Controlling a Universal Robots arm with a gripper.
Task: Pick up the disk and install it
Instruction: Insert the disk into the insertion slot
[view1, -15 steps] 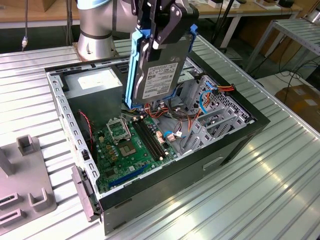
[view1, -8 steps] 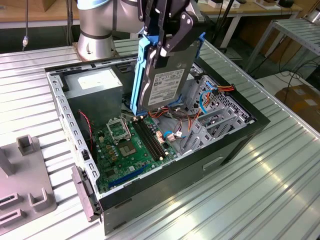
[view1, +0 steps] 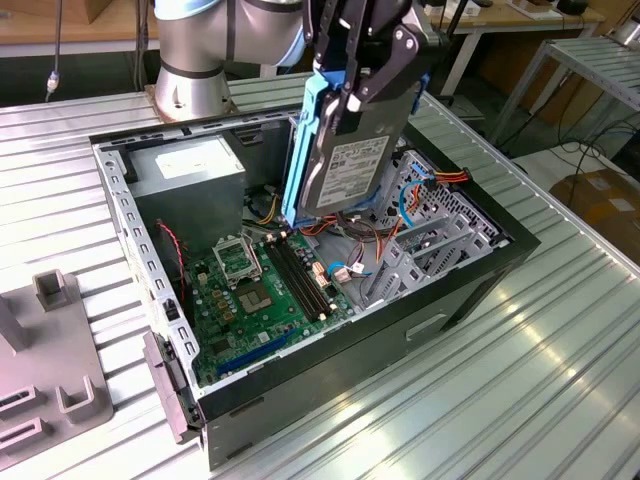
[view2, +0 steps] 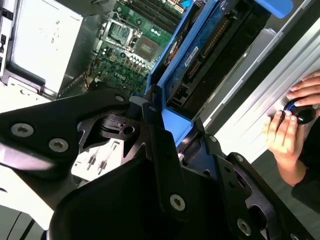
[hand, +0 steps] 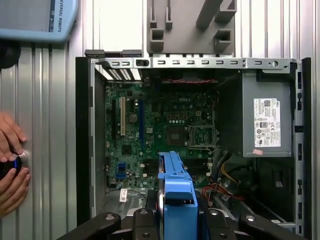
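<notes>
My gripper (view1: 365, 85) is shut on the disk (view1: 350, 165), a grey metal hard drive in a bright blue carrier rail. The disk hangs on edge, nearly upright, above the back of the open computer case (view1: 330, 375), over the cables between motherboard and drive cage (view1: 425, 250). In the first wrist view the blue carrier (hand: 176, 195) sticks out between the black fingers, above the motherboard's edge. In the second wrist view the disk's underside board (view2: 200, 55) shows, with the gripper (view2: 170, 131) clamped on the carrier's end.
The case lies open on a ribbed metal table (view1: 520, 380), with a motherboard (view1: 260, 290) and power supply (view1: 190, 165) inside. A grey holder fixture (view1: 50, 385) stands at the exterior view's left. A person's hands (hand: 11, 167) rest on a knob beside the case.
</notes>
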